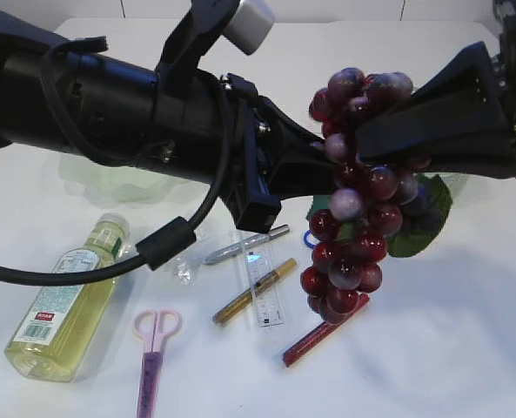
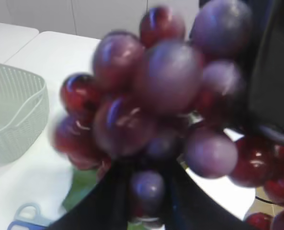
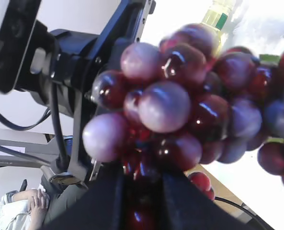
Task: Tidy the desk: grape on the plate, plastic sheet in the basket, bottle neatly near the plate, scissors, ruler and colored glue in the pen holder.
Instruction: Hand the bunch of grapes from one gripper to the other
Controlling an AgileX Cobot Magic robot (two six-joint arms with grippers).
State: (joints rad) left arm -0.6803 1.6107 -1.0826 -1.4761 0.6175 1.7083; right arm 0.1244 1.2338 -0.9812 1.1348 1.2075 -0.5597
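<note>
The grape (image 1: 353, 235), a bunch of red-purple berries with green leaves, hangs in the air above the table's middle. My left gripper (image 1: 329, 155) reaches it from the left and is shut on a berry (image 2: 149, 191) in the upper half of the bunch. From the right, my right gripper (image 1: 372, 138) is shut on the bunch's upper part (image 3: 142, 191). On the table lie the bottle (image 1: 66, 300) on its side, pink scissors (image 1: 153, 348), a clear ruler (image 1: 262, 283), and silver (image 1: 244, 246), gold (image 1: 253, 292) and red (image 1: 323, 331) glue pens. A crumpled plastic sheet (image 1: 181, 266) lies beside the bottle. The plate is at the back left, partly hidden behind my left arm; the pen holder is out of view.
A pale green basket (image 2: 12, 120) stands at the back right, mostly hidden behind my right gripper and the grape in the exterior view. The handle of blue scissors (image 1: 308, 237) lies under the bunch. Bare white table stretches to the right front.
</note>
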